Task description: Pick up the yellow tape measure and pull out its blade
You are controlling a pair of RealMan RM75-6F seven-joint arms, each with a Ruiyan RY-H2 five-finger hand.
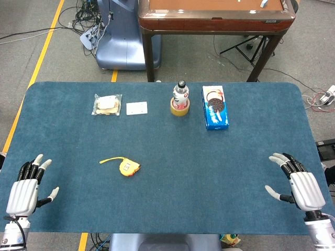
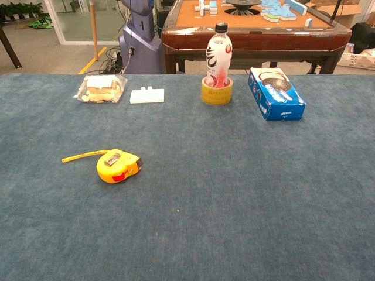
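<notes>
The yellow tape measure (image 1: 128, 167) lies on the blue table, left of centre, with a short length of yellow blade (image 1: 108, 160) sticking out to its left. The chest view shows the same tape measure (image 2: 119, 166) and its blade (image 2: 83, 156) flat on the cloth. My left hand (image 1: 27, 189) hovers over the near left corner, fingers spread, holding nothing, well left of the tape measure. My right hand (image 1: 298, 184) hovers over the near right edge, fingers apart and empty. Neither hand appears in the chest view.
Along the far side stand a bagged sandwich (image 1: 107, 104), a white block (image 1: 136, 108), a bottle (image 1: 180, 94) standing inside a roll of yellow tape (image 1: 179, 107), and a blue biscuit box (image 1: 215, 107). A brown table (image 1: 214, 15) stands beyond the blue table (image 1: 209, 178).
</notes>
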